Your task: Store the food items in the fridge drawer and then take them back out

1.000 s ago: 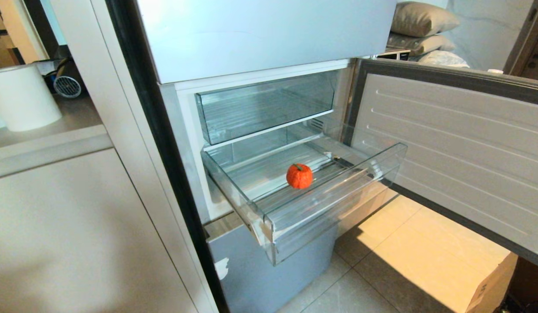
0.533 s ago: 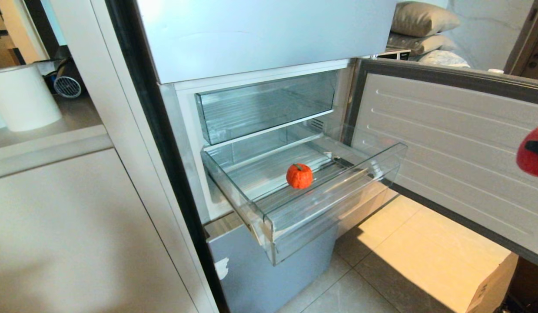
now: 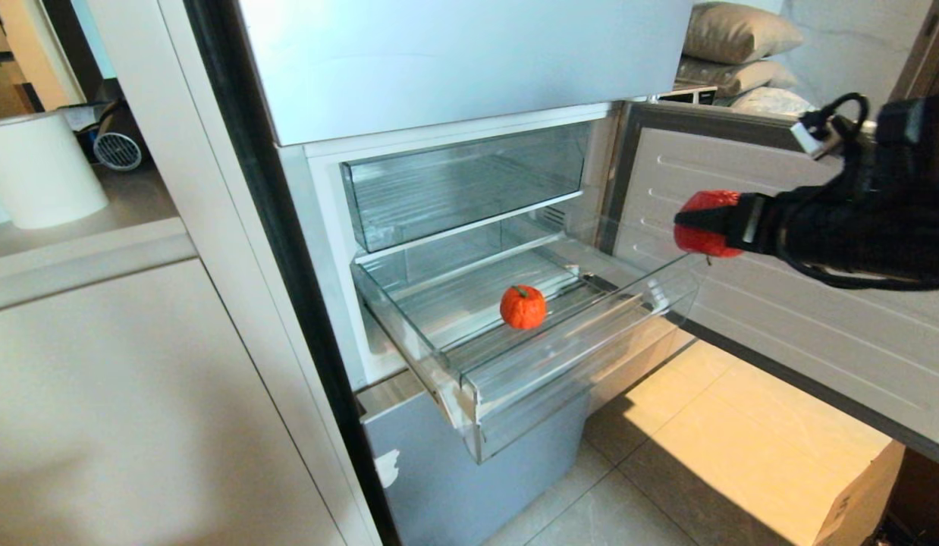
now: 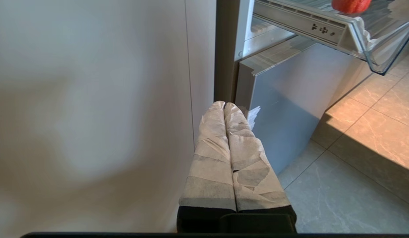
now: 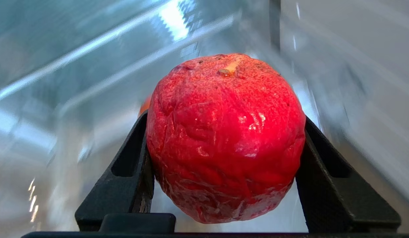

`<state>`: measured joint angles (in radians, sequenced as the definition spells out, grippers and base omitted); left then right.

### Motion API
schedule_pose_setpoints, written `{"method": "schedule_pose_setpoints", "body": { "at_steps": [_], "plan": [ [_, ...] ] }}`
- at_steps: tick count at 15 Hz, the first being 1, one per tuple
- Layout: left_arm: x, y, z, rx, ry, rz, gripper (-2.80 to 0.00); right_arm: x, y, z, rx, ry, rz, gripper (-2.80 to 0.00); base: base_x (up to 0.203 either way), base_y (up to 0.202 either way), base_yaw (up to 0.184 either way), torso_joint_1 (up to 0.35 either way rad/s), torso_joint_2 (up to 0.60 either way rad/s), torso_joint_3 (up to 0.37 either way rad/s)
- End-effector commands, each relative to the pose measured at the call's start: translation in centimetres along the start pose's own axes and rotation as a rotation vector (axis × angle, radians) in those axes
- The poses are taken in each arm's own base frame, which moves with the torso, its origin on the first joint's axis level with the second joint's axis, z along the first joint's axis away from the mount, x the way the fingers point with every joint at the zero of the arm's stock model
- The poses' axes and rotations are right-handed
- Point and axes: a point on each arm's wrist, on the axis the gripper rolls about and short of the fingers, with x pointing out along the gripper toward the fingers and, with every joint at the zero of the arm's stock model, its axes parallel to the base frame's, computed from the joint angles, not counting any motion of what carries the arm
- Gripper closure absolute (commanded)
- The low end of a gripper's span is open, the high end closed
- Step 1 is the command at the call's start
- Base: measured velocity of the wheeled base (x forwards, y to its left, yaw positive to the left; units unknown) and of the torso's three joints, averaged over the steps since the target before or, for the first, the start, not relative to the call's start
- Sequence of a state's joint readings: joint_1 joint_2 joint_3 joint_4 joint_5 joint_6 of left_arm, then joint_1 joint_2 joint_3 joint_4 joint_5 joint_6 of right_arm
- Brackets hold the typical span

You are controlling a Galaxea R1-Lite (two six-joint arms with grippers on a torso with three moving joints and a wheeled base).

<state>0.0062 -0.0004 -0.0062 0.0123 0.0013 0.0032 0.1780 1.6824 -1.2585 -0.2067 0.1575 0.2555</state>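
- Right gripper (image 3: 686, 224) comes in from the right at the height of the drawer's right end, clamped on the red fruit (image 3: 701, 224); fingers set wide, one on each flank of it.
- Wrist view: red fruit (image 5: 226, 138) fills the gap between the black fingers (image 5: 131, 172), stem scar turned away from the wrist. Skin rough, wrinkled, a bit glossy.
- Handling, as I judge it: light, firm enough for a side pinch, round so it can roll once let go. Rough skin should resist slipping. Best hold is across the widest girth, as now.
- Drawer (image 3: 591, 345) pulled out, clear plastic, ribbed floor, low front wall. Holds one item: the orange fruit (image 3: 522, 306), near the middle, stem up, resting on the ribs.
- Red fruit is not yet inside the drawer; it hangs in the air at the right corner.
- Upper bin (image 3: 462, 186) above the drawer: nothing visible in it.
- Fridge door (image 3: 803, 258) swung open behind the right arm.
- Left gripper (image 4: 224, 105) parked low by the fridge's lower panel, padded fingers pressed together, holding nothing.
- Storing looks half done: one fruit in, one on its way.
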Motion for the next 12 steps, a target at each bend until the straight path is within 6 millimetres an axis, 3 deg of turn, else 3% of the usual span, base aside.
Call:
{"method": "schedule_pose_setpoints", "body": {
  "at_steps": [1, 7, 10, 12],
  "plan": [
    [0.0, 0.0, 0.0, 0.0, 0.0, 0.0, 0.0, 8.2, 0.7, -2.6, 0.001, 0.072, 0.004, 0.0, 0.0, 0.0, 0.0, 0.0, 0.0, 0.0],
    [0.0, 0.0, 0.0, 0.0, 0.0, 0.0, 0.0, 13.0, 5.0, -3.7, 0.019, 0.043, 0.035, 0.0, 0.0, 0.0, 0.0, 0.0, 0.0, 0.0],
    [0.0, 0.0, 0.0, 0.0, 0.0, 0.002, 0.0, 16.3, 6.4, -5.6, 0.006, 0.037, -0.042, 0.0, 0.0, 0.0, 0.0, 0.0, 0.0, 0.0],
    [0.0, 0.0, 0.0, 0.0, 0.0, 0.0, 0.0, 17.0, 6.6, -5.9, 0.0, 0.032, -0.048, 0.0, 0.0, 0.0, 0.0, 0.0, 0.0, 0.0]
  ]
}}
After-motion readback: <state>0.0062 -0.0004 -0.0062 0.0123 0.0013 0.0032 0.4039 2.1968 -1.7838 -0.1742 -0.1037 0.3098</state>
